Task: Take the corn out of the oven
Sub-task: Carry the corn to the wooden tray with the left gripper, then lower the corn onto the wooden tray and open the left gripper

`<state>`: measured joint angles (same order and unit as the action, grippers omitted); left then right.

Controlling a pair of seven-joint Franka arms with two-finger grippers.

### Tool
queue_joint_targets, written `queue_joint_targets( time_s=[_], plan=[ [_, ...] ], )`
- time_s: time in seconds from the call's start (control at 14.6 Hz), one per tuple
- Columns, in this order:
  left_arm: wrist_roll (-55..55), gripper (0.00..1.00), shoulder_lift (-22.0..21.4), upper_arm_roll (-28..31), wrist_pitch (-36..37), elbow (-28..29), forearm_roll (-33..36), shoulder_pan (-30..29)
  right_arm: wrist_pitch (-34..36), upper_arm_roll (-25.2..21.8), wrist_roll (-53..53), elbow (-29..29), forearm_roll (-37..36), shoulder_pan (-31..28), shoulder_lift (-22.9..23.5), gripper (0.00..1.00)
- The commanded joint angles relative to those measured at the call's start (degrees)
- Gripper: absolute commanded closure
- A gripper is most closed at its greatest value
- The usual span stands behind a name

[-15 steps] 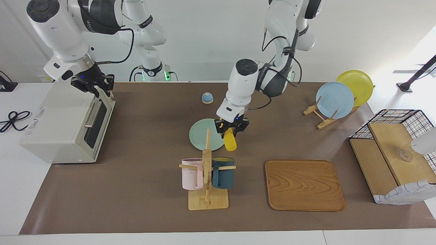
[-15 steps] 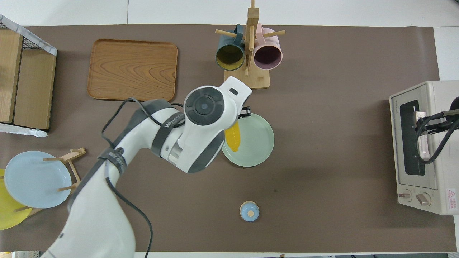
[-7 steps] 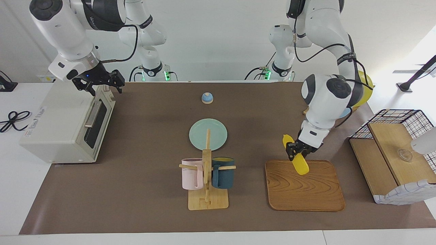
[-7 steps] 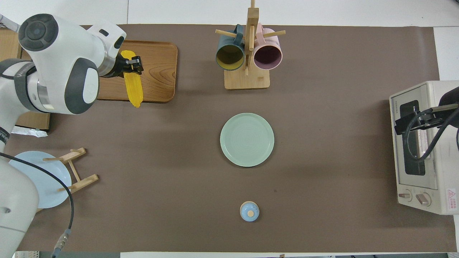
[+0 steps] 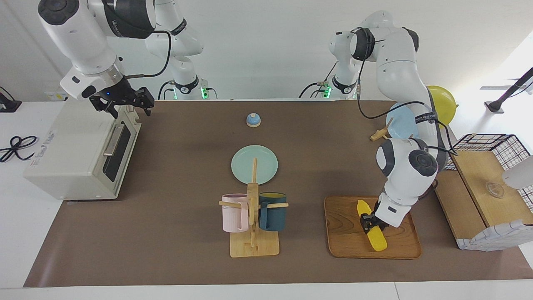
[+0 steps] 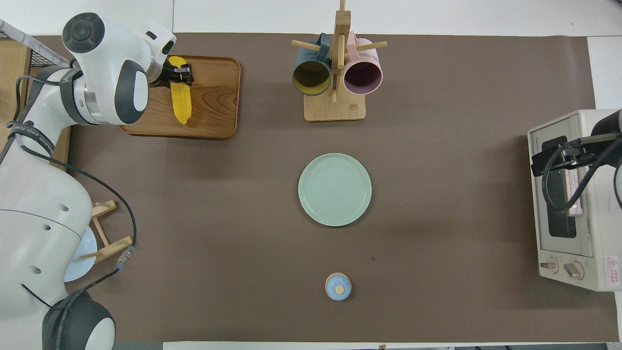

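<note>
Gripping the corn (image 5: 370, 226) near its middle, the left gripper (image 5: 372, 222) sits low over the wooden tray (image 5: 345, 233) at the lower right of the facing view; the cob lies slanted on the tray, both ends sticking out past the closed fingers. At the upper left of that view, the right gripper (image 5: 125, 101) hangs above the shut oven (image 5: 70, 154), fingers spread apart, holding nothing.

Probably a lab: robot arms (image 5: 399, 62), mock kitchenware.
</note>
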<state>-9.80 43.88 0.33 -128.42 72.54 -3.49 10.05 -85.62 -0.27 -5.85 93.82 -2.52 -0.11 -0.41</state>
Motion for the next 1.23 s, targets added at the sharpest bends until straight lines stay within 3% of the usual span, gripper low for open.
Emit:
queue_joint_targets(
  time_s=[0.0,0.07,0.14,0.21,0.55,0.75,1.16],
  plan=[
    [2.8,1.00,1.9,-0.6,0.4,-1.7,0.4,-0.4,0.5,-0.2,0.8,-1.3,0.1,-0.1,0.9,0.00],
    [3.9,1.00,1.8,-0.5,0.9,-1.7,0.7,-0.4,0.5,-0.2,0.7,-1.6,0.1,-0.1,0.9,0.00],
    [5.2,0.83,1.7,-0.5,1.0,-1.6,0.7,-0.3,0.5,-0.2,0.7,-1.8,0.1,-0.2,0.9,0.00],
    [5.8,0.01,1.2,-0.4,1.4,-1.5,0.8,-0.4,0.5,-0.2,0.7,-1.9,0.2,-0.2,0.9,0.00],
    [5.8,0.00,-7.0,-0.4,12.5,0.2,0.2,-0.5,0.2,-0.5,0.5,-2.0,0.9,-0.7,0.9,0.00],
    [5.4,0.00,-16.6,0.2,18.6,5.0,0.2,-0.6,-0.2,-0.6,0.5,-2.1,1.1,-1.2,0.9,0.00],
    [6.2,0.00,-31.2,0.3,38.2,5.4,0.8,-2.7,-0.3,-0.6,0.5,-2.0,0.9,-1.2,0.7,0.00]
  ],
)
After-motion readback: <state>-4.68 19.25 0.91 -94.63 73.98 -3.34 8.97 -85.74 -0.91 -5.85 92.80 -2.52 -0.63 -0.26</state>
